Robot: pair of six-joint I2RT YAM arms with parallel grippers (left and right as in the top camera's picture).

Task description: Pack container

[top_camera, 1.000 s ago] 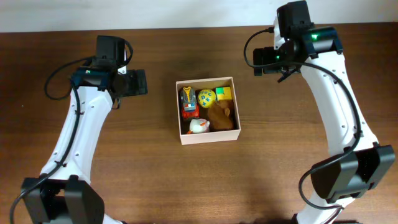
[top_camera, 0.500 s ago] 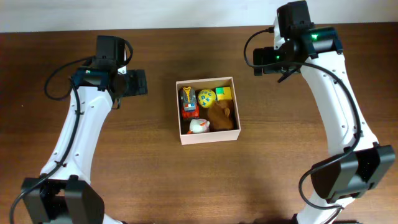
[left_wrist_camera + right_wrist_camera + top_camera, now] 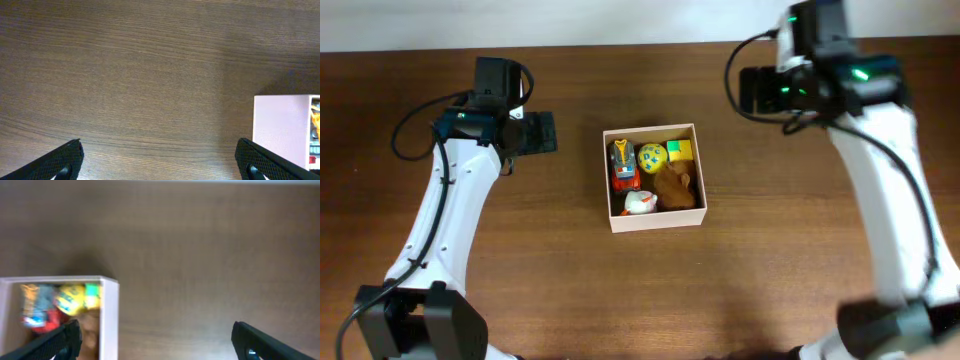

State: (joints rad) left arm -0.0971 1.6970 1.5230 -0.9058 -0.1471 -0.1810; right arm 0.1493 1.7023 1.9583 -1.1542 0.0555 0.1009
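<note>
Container [image 3: 657,221] is sitting mid-worktop [image 3: 570,290], between the two arms, opening facing straight up. It's square, so no real long axis; its sides are lying slightly skewed to the worktop edge. White outer walls, tan inside, shallow. Inside, a red toy car [image 3: 624,165] is lying along the left wall, a yellow ball [image 3: 652,156] and a yellow-green block [image 3: 680,150] are lying by the far wall, a brown plush [image 3: 676,185] is filling the right side, and a white toy [image 3: 640,203] is sitting at the near wall. Left end effector [image 3: 160,152] is hanging over bare wood left of the container, fingers spread wide, gripping nothing. Right end effector [image 3: 156,332] is hanging to the container's right, fingers also wide apart, touching nothing; that view is blurred.
</note>
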